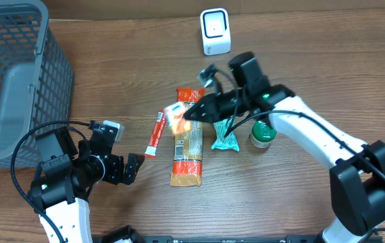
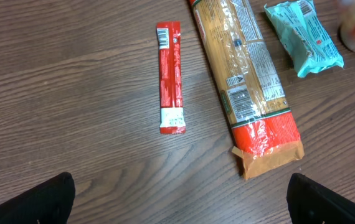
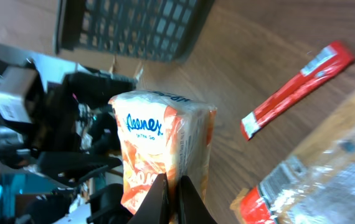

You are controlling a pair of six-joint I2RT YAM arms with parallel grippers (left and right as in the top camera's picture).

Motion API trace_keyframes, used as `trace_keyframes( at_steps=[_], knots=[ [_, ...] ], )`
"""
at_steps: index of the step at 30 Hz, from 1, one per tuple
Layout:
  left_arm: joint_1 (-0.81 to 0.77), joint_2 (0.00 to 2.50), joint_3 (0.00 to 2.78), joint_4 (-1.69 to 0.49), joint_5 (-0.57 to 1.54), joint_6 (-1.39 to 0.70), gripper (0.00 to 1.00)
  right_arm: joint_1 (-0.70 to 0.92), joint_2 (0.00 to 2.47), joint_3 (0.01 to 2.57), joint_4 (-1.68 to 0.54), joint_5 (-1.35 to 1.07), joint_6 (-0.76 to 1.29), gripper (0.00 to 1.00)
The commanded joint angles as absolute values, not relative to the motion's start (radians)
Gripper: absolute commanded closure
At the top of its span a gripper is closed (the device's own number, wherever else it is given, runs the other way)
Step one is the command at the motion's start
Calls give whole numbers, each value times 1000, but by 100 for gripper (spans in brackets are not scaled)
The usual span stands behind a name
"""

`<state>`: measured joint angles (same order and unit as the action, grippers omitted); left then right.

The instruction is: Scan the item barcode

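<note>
Kleenex pack [image 3: 165,143], pinched in my right gripper [image 3: 170,186], hangs short of the scanner [image 1: 215,30]; I should face its barcode there.

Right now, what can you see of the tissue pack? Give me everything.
The tissue pack is a small pocket pack in soft, glossy plastic wrap, orange and white with a blue Kleenex logo. It looks full and undamaged. The right gripper is shut on its lower edge, pinching the wrap, with the logo side facing the wrist camera. It appears to be held clear of the table, above the top end of the long pasta packet. Only the gripper seems to touch it. No barcode shows on the visible face.
</note>
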<state>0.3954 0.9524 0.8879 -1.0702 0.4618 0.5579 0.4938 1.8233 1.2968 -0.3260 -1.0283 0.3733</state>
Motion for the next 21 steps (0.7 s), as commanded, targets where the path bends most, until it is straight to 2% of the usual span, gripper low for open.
trace_keyframes(
  at_steps=[1, 4, 10, 21],
  knots=[
    [403, 956, 902, -1069, 460, 577, 0, 450, 1784, 1338, -318, -1118, 358, 96],
    [403, 956, 902, -1069, 460, 577, 0, 422, 1755, 1338, -289, -1213, 303, 96],
    [403, 956, 902, -1069, 460, 577, 0, 344, 1742, 1337, -236, -1571, 258, 96],
    [403, 956, 902, -1069, 460, 577, 0, 281, 1737, 1337, -286, -1570, 260, 96]
  ],
)
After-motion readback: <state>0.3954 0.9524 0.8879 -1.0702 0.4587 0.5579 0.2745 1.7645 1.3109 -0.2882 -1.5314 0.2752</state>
